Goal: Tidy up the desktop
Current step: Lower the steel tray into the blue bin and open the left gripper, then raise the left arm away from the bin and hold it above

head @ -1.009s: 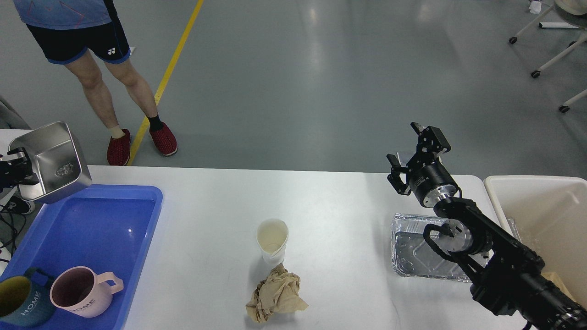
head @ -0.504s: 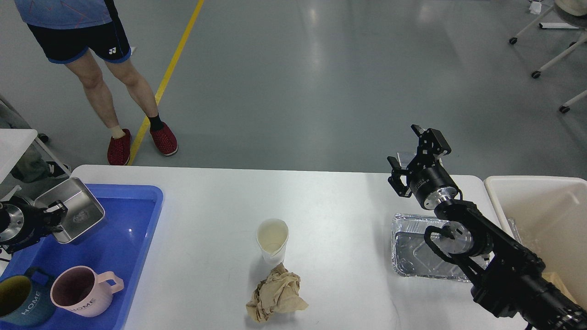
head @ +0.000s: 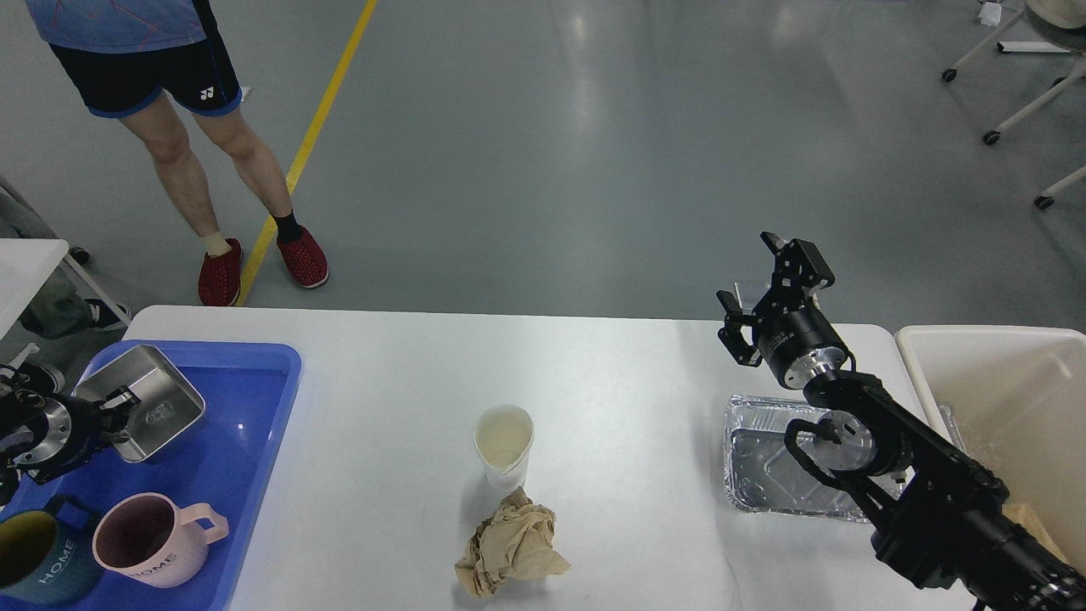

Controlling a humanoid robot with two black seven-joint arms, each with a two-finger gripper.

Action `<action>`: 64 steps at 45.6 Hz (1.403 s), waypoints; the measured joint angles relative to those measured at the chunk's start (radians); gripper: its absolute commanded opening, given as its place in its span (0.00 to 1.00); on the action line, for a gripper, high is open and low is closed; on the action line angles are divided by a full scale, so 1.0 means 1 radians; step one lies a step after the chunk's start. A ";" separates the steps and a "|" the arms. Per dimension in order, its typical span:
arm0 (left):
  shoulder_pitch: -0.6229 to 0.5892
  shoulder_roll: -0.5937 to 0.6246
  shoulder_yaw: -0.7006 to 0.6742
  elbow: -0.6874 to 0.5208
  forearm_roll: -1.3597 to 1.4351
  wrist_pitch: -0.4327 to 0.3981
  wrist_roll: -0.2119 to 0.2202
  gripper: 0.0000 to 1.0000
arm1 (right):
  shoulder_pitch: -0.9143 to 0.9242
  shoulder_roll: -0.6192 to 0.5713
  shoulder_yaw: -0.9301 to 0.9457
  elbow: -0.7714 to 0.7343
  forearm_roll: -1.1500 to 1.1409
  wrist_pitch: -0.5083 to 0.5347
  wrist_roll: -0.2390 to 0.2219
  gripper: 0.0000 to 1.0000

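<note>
Since the earlier frame, the left hand (head: 119,406) has lowered the steel container (head: 142,412) into the blue tray (head: 254,399); its fingers grip the container's near rim. The right hand (head: 759,288) hangs open and empty above the counter (head: 611,373), near its far edge. Count: two mugs (head: 153,540) in the tray; one paper cup (head: 504,443), one crumpled paper (head: 511,543), one foil tray (head: 764,467). The counter's middle holds the cup and crumpled paper.

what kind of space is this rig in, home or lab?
Likely a lab or workshop floor, not a home: glossy grey floor with a yellow line, wheeled stand legs at far right, and a staged white desktop with a blue tray and beige bin.
</note>
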 measured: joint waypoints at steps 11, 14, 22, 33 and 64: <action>-0.003 -0.001 -0.001 0.002 -0.028 0.018 0.001 0.91 | -0.001 0.000 0.000 0.000 0.000 0.000 0.000 1.00; -0.004 0.000 -0.001 0.002 -0.029 0.019 0.001 0.93 | -0.001 0.001 0.000 0.000 0.000 0.000 0.000 1.00; -0.004 0.002 -0.001 0.002 -0.031 0.019 0.000 0.94 | -0.001 0.001 0.000 0.000 0.000 0.000 0.000 1.00; -0.014 0.004 -0.004 -0.001 -0.030 0.014 -0.001 0.94 | 0.000 0.001 0.000 0.000 0.000 0.000 0.000 1.00; -0.102 0.269 -0.100 -0.482 -0.028 0.051 0.002 0.94 | 0.005 0.003 0.000 0.000 0.000 -0.003 0.000 1.00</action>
